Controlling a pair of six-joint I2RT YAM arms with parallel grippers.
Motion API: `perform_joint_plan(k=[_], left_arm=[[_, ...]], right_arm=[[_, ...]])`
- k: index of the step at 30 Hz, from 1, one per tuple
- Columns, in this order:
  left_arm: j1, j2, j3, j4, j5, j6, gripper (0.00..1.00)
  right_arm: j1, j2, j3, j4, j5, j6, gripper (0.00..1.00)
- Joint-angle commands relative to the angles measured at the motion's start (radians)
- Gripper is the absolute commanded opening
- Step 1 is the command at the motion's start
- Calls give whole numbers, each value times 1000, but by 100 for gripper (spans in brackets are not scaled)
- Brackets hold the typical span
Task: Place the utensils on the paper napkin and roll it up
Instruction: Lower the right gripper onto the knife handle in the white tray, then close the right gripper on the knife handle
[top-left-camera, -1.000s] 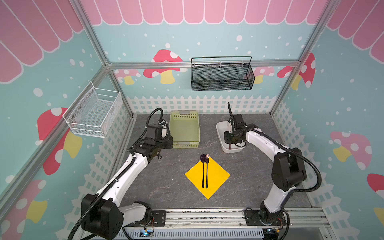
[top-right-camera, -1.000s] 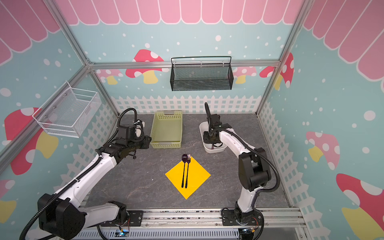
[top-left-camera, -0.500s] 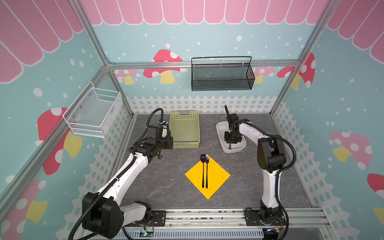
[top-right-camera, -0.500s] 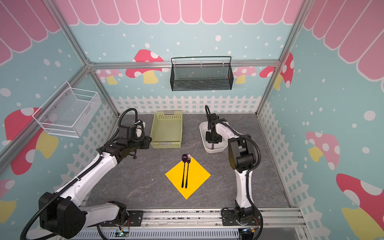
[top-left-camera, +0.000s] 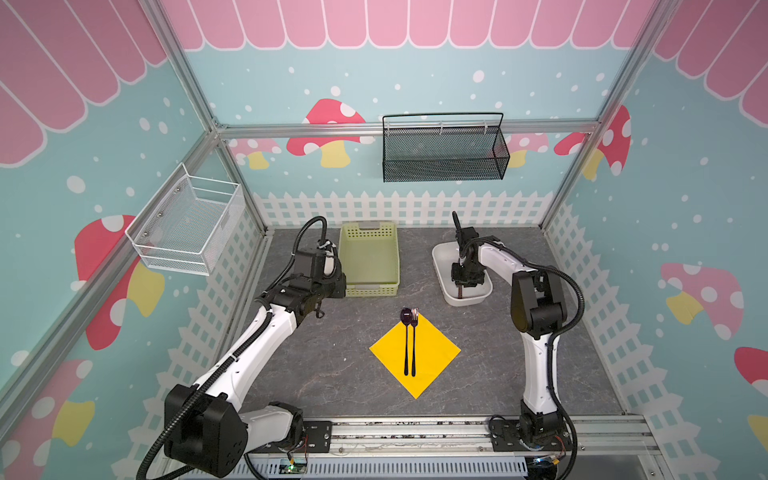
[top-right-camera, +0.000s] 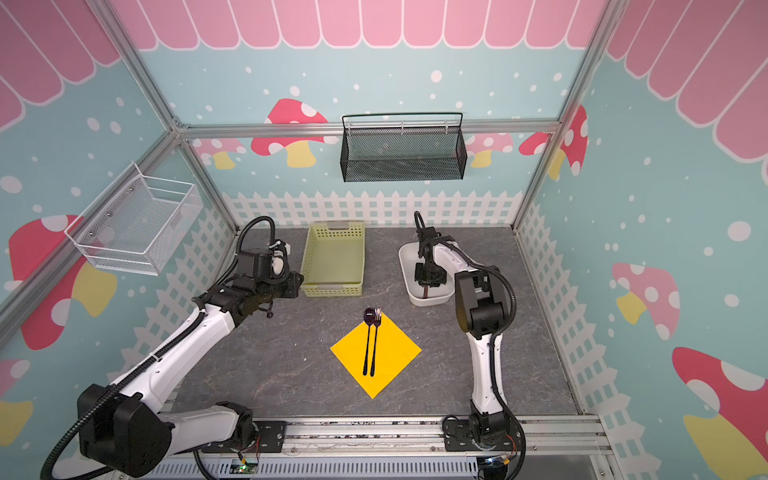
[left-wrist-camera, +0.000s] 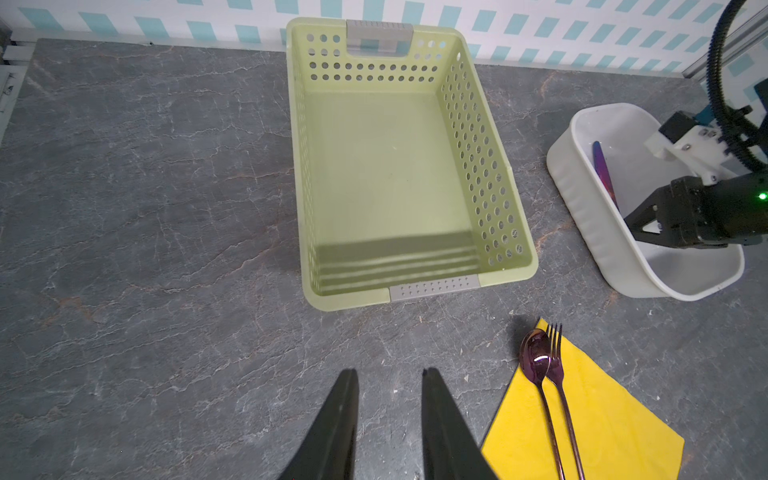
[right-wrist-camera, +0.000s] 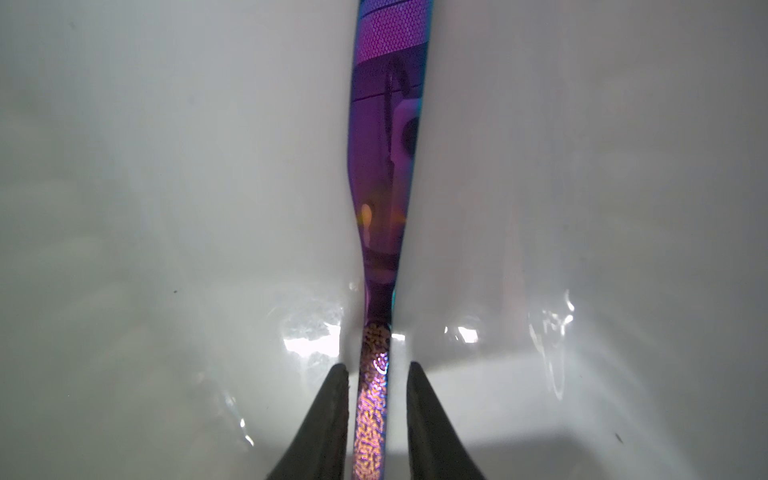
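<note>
Pickup step: right hand (right-wrist-camera: 377, 365) straddles iridescent purple metal knife (right-wrist-camera: 384, 166) in white plastic tub (top-left-camera: 469, 300), unclenched; next: clench, lift; left hand (left-wrist-camera: 389, 370) released.

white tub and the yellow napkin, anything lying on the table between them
Nothing: only bare grey tabletop lies between the white tub and the yellow napkin, seen in both top views and the left wrist view.
</note>
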Motion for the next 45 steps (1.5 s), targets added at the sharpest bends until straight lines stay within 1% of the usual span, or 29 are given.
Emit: perform_joint_plan(k=[1, 8, 19, 27, 33, 45], left_arm=[[7, -6, 24, -3, -1, 7, 29], [6, -4, 28, -3, -2, 8, 29], [6, -4, 28, -4, -2, 7, 29], [8, -10, 27, -4, -6, 8, 29], [7, -9, 30, -4, 2, 6, 29], [8, -9, 31, -3, 20, 2, 29]], right_arm=[[-2, 25, 4, -27, -14, -3, 28], [-2, 22, -34, -44, -20, -7, 27], [0, 86, -25, -84, 66, 8, 25], [5, 114, -35, -84, 86, 21, 21], [6, 100, -27, -84, 88, 29, 16], [8, 23, -4, -89, 111, 41, 10]])
